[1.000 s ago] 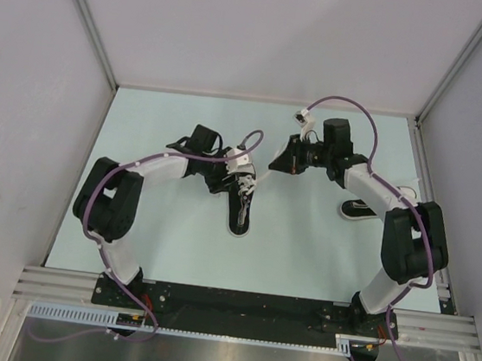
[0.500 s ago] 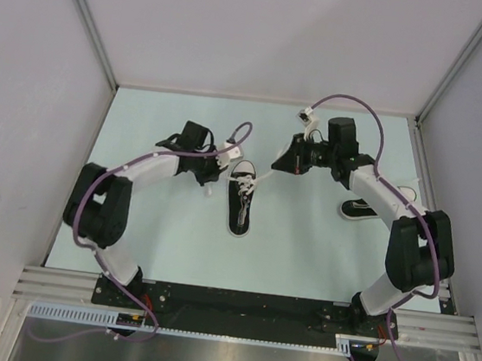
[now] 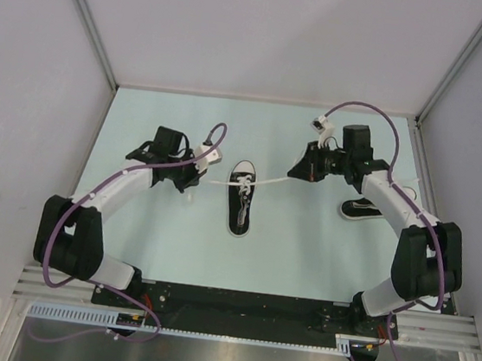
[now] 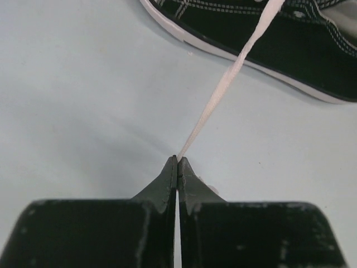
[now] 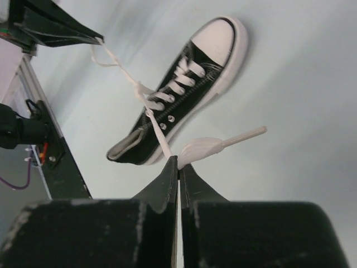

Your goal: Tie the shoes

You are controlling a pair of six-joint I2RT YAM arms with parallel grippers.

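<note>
A small black sneaker (image 3: 240, 205) with a white toe cap lies mid-table, heel toward the arm bases. Its two white laces are stretched out sideways. My left gripper (image 3: 198, 178) is shut on the left lace (image 3: 217, 180), left of the shoe. In the left wrist view the lace (image 4: 223, 89) runs taut from the shut tips (image 4: 177, 159) up to the shoe (image 4: 279, 42). My right gripper (image 3: 295, 174) is shut on the right lace (image 3: 271, 180). In the right wrist view that lace (image 5: 162, 138) leaves the shoe (image 5: 184, 92) for the tips (image 5: 178, 162), its end (image 5: 245, 135) sticking out.
A second black sneaker (image 3: 359, 210) lies at the right, partly under my right arm. Grey walls close in the pale mat on three sides. A purple cable loops over each arm.
My left gripper left the shoe's top, shut on the left lace and drew it out leftward. My right gripper moved a little right, holding its lace, so both laces are now stretched.
</note>
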